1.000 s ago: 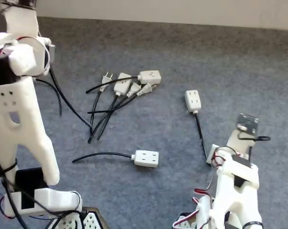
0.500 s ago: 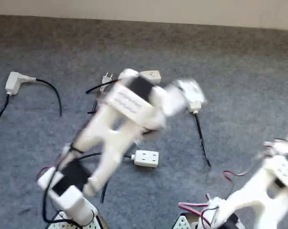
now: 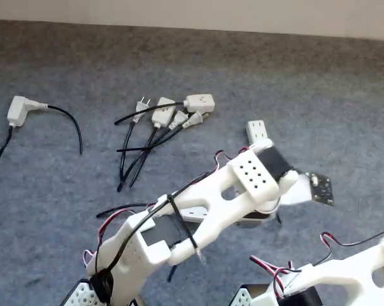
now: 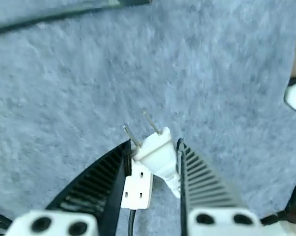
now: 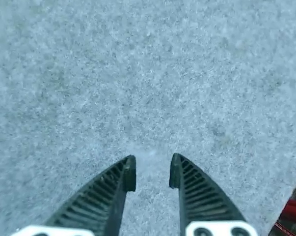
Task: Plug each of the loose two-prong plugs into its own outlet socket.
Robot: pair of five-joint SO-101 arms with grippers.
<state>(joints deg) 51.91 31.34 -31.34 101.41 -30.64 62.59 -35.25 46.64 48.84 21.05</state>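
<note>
My left gripper (image 4: 153, 146) is shut on a white two-prong plug (image 4: 156, 153), its prongs pointing away from the wrist. Just under the plug a white outlet socket (image 4: 137, 191) lies on the grey carpet, its cord running back toward the wrist. In the high view the left arm (image 3: 252, 175) stretches across the middle, its wrist beside a white socket (image 3: 256, 131). Several more white plugs and a socket (image 3: 200, 102) lie in a bunch with black cords at the back centre. My right gripper (image 5: 151, 172) stands open over bare carpet, holding nothing.
A separate white plug (image 3: 16, 109) with a curved black cord lies at the far left. The right arm (image 3: 357, 268) sits low at the bottom right corner. Open carpet spreads over the back and the right side.
The left arm has swung from the far left across to the middle right, covering the near socket. The right arm has moved toward the bottom right corner.
</note>
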